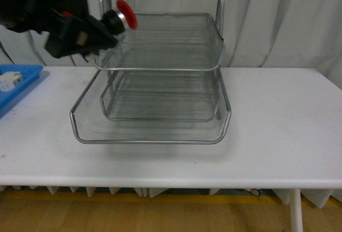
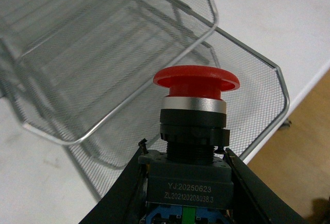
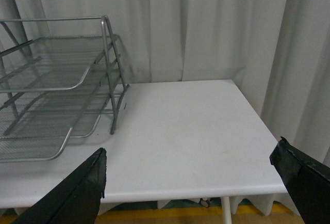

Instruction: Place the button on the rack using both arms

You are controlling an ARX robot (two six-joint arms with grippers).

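Left gripper [image 2: 188, 190], clenched on the dark blocky body of the red mushroom-capped push-button [image 2: 195, 126], holds it aloft by the top-left corner of the silver three-tier wire-mesh rack [image 1: 160, 69]. Likely light, rigid, smooth plastic: best gripped on its flat-sided body. Right gripper [image 3: 191, 152] gapes, empty.

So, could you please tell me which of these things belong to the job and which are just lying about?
Job: button, held in the left gripper; rack; right gripper, open and empty.
Lying about: blue tray; white block on it; curtain.
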